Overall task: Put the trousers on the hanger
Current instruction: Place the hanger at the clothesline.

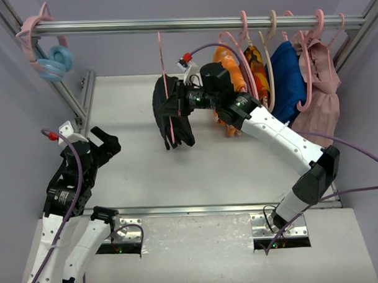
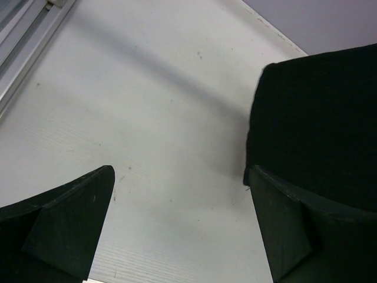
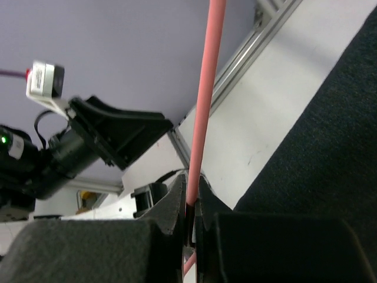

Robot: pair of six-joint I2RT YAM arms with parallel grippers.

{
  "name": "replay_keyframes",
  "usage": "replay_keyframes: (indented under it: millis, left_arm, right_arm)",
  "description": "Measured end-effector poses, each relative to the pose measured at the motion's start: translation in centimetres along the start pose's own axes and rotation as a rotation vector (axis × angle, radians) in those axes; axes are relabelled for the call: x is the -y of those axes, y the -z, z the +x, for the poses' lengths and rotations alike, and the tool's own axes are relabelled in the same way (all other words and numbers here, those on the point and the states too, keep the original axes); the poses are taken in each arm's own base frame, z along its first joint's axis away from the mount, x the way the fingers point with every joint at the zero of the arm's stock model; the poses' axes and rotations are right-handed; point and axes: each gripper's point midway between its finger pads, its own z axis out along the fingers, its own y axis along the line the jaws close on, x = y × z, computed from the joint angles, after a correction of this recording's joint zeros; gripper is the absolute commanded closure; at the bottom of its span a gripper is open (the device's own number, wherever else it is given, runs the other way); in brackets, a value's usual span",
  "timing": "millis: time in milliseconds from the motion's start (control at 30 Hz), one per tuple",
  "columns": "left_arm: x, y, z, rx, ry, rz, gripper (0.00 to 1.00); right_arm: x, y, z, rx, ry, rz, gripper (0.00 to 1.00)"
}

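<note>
The black trousers [image 1: 170, 112] hang folded over the thin pink hanger [image 1: 164, 61], held up in the air below the rail. My right gripper [image 1: 177, 103] is shut on the hanger's wire from the right. In the right wrist view the pink hanger [image 3: 204, 112] runs up from between the pinched fingertips of the right gripper [image 3: 192, 197], with the trousers [image 3: 330, 153] beside it. My left gripper [image 1: 106, 145] stands open and low at the left, apart from the trousers. In its wrist view the left gripper [image 2: 179, 197] holds nothing, and the trousers [image 2: 318, 118] show at the upper right.
A metal rail [image 1: 172, 24] crosses the back. On its right end hang orange patterned cloths [image 1: 227, 65], a blue garment [image 1: 288, 79], a pink garment [image 1: 321, 106] and a beige hanger [image 1: 271, 45]. A pale blue ring hook [image 1: 54, 62] hangs at its left end.
</note>
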Motion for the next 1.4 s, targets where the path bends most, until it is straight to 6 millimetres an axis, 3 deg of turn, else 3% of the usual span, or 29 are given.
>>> replay_keyframes:
  millis: [133, 267, 667, 967, 1000, 1067, 1133, 1200, 1267, 1300, 1400]
  left_arm:
    - [0.0, -0.1, 0.1, 0.004, -0.009, 0.007, 0.04]
    - [0.1, -0.1, 0.1, 0.009, -0.008, 0.018, 0.04]
    - [0.6, 0.0, 0.2, 0.011, -0.005, 0.051, 0.04]
    - [0.7, 0.2, 0.1, 0.016, -0.004, 0.063, 0.04]
    - [0.7, 0.2, 0.1, 0.017, -0.004, 0.065, 0.04]
    - [0.8, 0.2, 0.0, 0.017, -0.003, 0.068, 0.04]
    - [0.8, 0.2, 0.1, 0.017, -0.003, 0.069, 0.04]
    - [0.8, 0.2, 0.1, 0.017, -0.003, 0.07, 0.04]
    - [0.8, 0.2, 0.1, 0.017, -0.003, 0.069, 0.03]
    - [0.8, 0.2, 0.1, 0.017, -0.003, 0.069, 0.03]
    - [0.8, 0.1, 0.1, 0.012, -0.006, 0.065, 0.0]
  right_arm:
    - [1.2, 0.1, -4.2, 0.061, -0.007, 0.025, 1.0]
    - [2.9, -0.3, -6.3, 0.085, -0.018, 0.063, 1.0]
    - [5.5, -2.8, -7.9, 0.043, -0.118, 0.077, 1.0]
    - [7.1, -3.7, -7.1, 0.023, -0.168, 0.079, 1.0]
    - [7.4, -3.9, -6.8, 0.018, -0.172, 0.082, 0.94]
    - [7.8, -4.1, -6.4, 0.012, -0.174, 0.084, 0.72]
    - [8.0, -4.3, -6.3, 0.018, -0.164, 0.078, 0.57]
    - [7.9, -4.2, -6.4, 0.03, -0.158, 0.072, 0.37]
    - [7.8, -4.1, -5.9, 0.031, -0.15, 0.072, 0.09]
    - [7.8, -3.9, -5.5, 0.03, -0.144, 0.077, 0.03]
    - [7.2, -3.2, -4.5, 0.029, -0.113, 0.098, 0.01]
